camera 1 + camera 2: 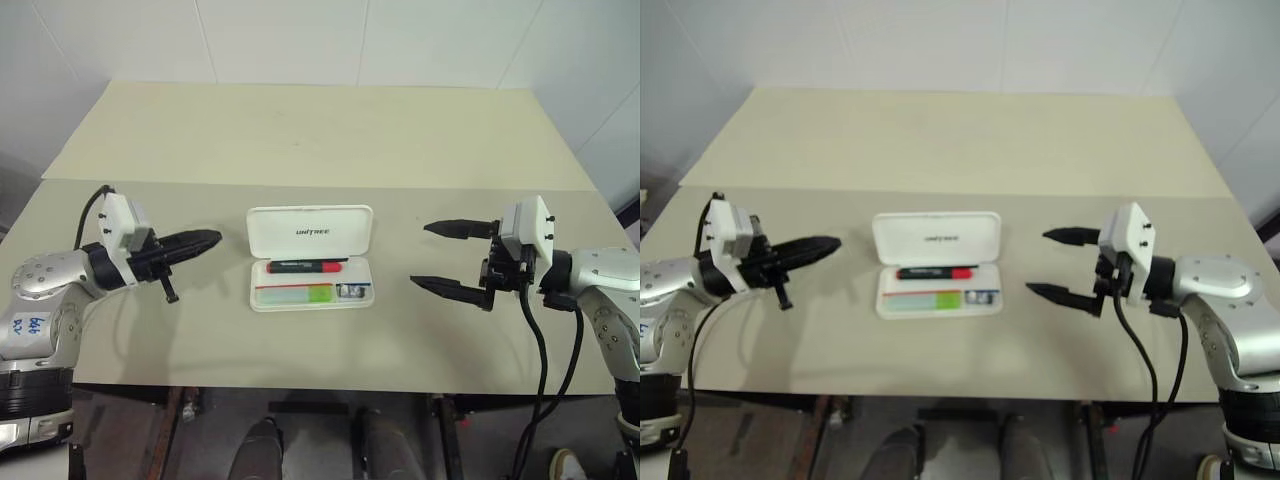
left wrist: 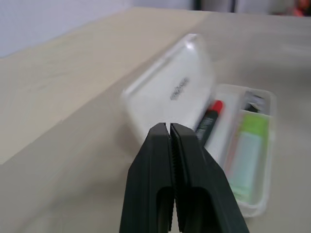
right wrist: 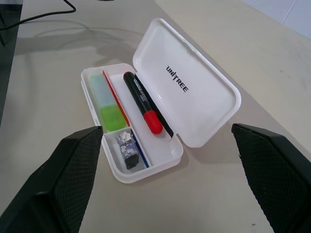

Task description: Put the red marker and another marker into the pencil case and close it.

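white pencil case, black-and-red marker — green-capped highlighter

Small object in pencil case unidentifiable.

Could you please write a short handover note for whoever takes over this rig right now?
Left gripper: fingers shut, holding nothing, off the case's left side.
Right gripper: fingers wide open, holding nothing, off the case's right side.
Pencil case: on the table between the two grippers, lid up and open.
Red marker: lying in the long compartment next to the lid.
Green highlighter: lying in the compartment farther from the lid; a small dark item sits in the little compartment beside it.
Done: both markers are in the case.
Left: fold the lid down and shut the case.
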Robot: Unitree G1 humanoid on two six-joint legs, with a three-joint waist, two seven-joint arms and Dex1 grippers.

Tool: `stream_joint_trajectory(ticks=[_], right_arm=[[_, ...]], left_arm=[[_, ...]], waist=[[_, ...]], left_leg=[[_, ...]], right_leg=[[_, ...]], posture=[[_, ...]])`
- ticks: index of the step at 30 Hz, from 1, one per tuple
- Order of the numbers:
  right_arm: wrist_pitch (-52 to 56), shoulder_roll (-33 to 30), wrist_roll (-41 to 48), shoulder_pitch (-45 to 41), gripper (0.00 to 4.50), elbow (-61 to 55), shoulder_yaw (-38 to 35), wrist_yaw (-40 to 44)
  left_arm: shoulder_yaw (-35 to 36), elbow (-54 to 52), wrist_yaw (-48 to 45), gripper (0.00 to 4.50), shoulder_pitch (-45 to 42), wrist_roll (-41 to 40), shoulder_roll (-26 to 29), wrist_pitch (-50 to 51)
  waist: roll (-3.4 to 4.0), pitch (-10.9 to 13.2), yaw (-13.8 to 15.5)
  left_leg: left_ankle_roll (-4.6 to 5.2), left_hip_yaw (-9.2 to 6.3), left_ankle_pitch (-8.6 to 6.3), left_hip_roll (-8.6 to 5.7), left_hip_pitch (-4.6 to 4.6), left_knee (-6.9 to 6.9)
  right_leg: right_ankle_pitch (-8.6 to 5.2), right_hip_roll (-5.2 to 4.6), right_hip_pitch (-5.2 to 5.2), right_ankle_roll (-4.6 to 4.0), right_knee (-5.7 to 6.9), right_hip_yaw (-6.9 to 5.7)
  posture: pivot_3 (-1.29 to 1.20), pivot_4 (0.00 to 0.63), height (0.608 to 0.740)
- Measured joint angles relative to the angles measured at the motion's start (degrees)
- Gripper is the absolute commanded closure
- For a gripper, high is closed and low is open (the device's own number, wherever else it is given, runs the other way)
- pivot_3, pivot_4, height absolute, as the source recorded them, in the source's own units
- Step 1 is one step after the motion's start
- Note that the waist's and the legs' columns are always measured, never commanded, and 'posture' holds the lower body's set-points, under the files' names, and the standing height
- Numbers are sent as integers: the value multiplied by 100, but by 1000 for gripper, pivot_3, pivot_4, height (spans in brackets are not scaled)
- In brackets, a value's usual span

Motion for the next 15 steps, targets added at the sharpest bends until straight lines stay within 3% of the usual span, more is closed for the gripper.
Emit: stream_joint_trajectory(ticks=[4,15], right_arm=[[1,0,1,23,0,-91,11,-41],[4,1,3,160,0,-311,21,-265]], left_arm=[[-4,256,355,4452,-231,87,-76,154],[-917,1528,1191,4452,-1416,1036,-792,245]], waist=[[-1,-1,4],[-6,-3,8]], left_leg=[[0,0,0,0,0,0],[-1,-1,0,-1,-2,2]], right_leg=[[1,-1,0,1,-1,0],[5,1,1,9,0,0]], posture=[[0,150,740],[0,150,740]])
